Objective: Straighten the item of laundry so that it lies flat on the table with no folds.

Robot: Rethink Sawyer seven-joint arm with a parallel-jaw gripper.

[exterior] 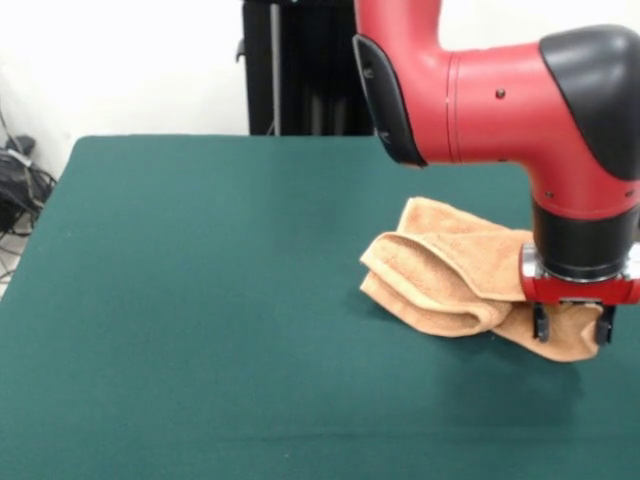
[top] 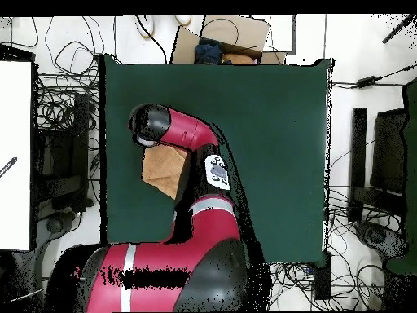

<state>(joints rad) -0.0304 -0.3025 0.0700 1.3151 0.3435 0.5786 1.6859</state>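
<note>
The item of laundry (exterior: 450,275) is an orange-tan towel, bunched in thick folds on the right part of the green table (exterior: 200,300). My gripper (exterior: 572,328) hangs straight down over the towel's near right corner. Its two fingertips (exterior: 541,325) stand wide apart, open, with towel cloth showing between them. In the overhead view the towel (top: 163,173) shows as a crumpled patch at the left side of the table (top: 277,147). The arm's wrist (top: 155,126) covers one end of it and hides the gripper there.
A black stand (exterior: 300,65) rises behind the table's far edge, and cables (exterior: 20,185) lie off its left side. In the overhead view a cardboard box (top: 232,37) sits past the top edge, and monitors (top: 387,155) and tangled cables surround the table.
</note>
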